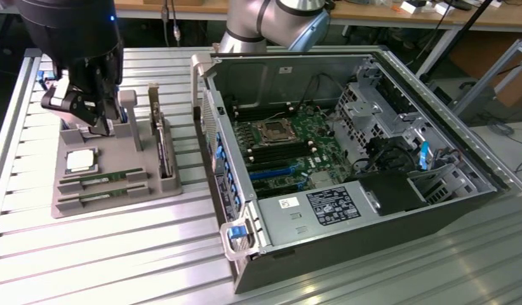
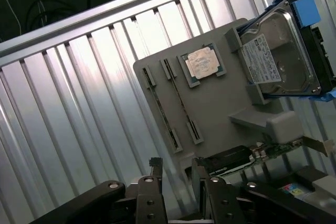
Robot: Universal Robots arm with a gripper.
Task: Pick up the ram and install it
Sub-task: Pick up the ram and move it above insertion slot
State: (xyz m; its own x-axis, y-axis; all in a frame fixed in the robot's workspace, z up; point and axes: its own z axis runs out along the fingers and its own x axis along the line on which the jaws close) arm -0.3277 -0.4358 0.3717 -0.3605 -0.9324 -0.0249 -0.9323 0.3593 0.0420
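The claw (image 1: 93, 121) (image 2: 176, 179) hangs open, nothing between its fingers (image 2: 152, 182), above the far end of the grey holder (image 1: 155, 184) (image 2: 220, 103) on the exterior view's left. One ram stick (image 1: 103, 180) (image 2: 181, 100) lies on edge in a slot just near of the processor (image 1: 81, 161) (image 2: 202, 62); a second ram stick (image 1: 103, 197) (image 2: 161, 111) lies in the next slot, along the holder's near edge. An upright card (image 1: 164, 149) lines the holder's right edge, with a narrow gap to the open computer case (image 1: 270, 267). The slatted table (image 1: 117, 260) lies bare near of the holder
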